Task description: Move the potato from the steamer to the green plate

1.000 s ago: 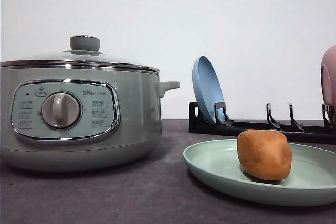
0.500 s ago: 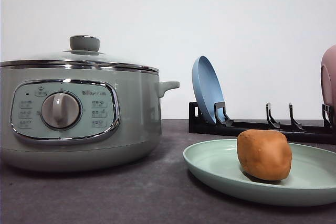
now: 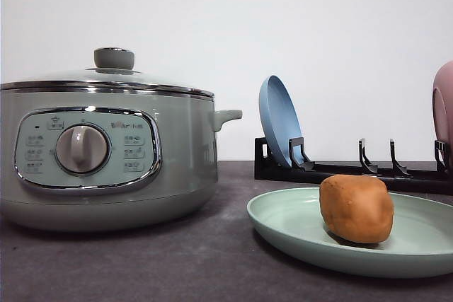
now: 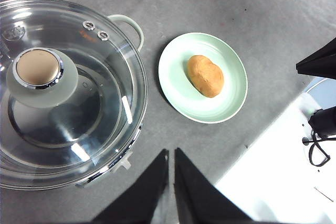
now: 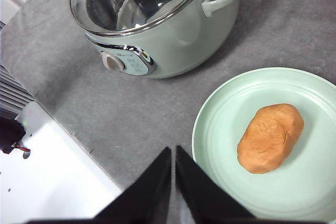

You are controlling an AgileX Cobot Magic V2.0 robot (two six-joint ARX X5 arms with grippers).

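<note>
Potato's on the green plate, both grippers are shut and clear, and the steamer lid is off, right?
Not quite: the lid is on the steamer, as the left wrist view shows. The potato does lie on the green plate, and the left gripper and right gripper are shut, clear of it.

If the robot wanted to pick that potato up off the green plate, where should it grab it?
Probably from above, closing across the potato's narrow middle. It lies on its side on the green plate, oblong, so the short width suits the fingers better than its ends, and the shallow rim leaves little room for a sideways approach.
</note>
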